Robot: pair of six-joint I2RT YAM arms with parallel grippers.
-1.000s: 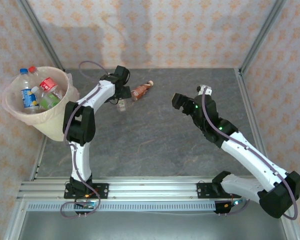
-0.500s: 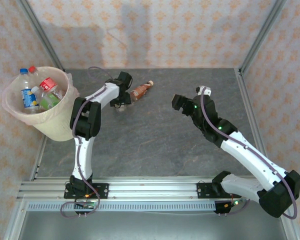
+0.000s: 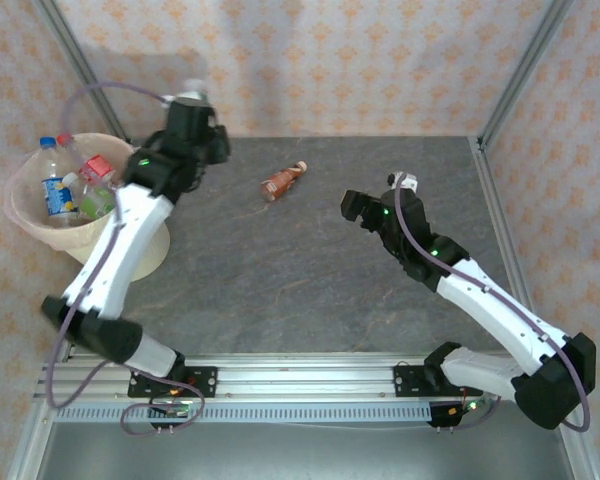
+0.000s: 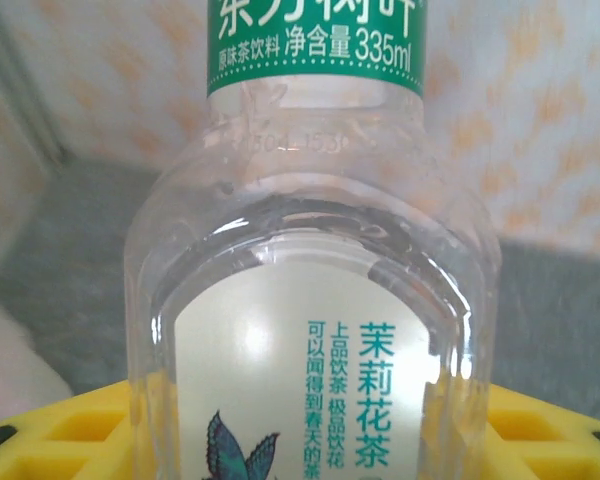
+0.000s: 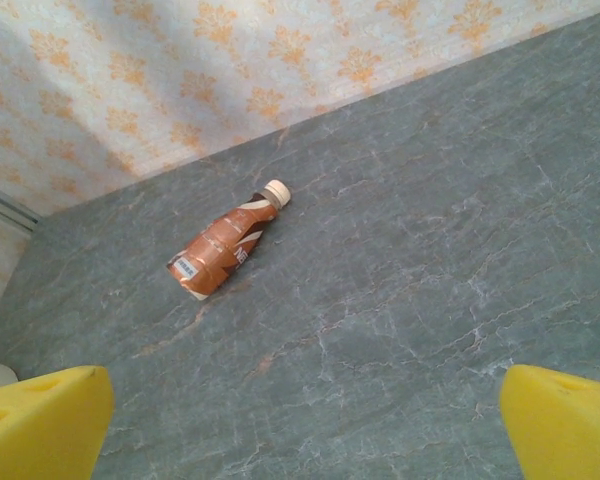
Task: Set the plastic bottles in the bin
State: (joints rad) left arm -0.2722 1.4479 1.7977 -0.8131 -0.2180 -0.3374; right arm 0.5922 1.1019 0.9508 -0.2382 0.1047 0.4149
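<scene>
Top external view has the left gripper (image 3: 193, 115) clenched on a green-label bottle (image 4: 310, 300), raised just beyond the bin's (image 3: 20, 212) right rim, so the bin lies leftward and nearer the bases. A brown bottle (image 3: 283, 181) lies on the table (image 3: 310, 270) well right of the bin, cap pointing away from it. It sits ahead-left of the right gripper (image 3: 365, 210), whose fingers are spread apart, so I judge that the better-placed arm.

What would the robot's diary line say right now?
left tool: shut on clear green-labelled plastic bottle, near round cream bin | right tool: open, empty | brown plastic bottle: lying on grey table
</scene>
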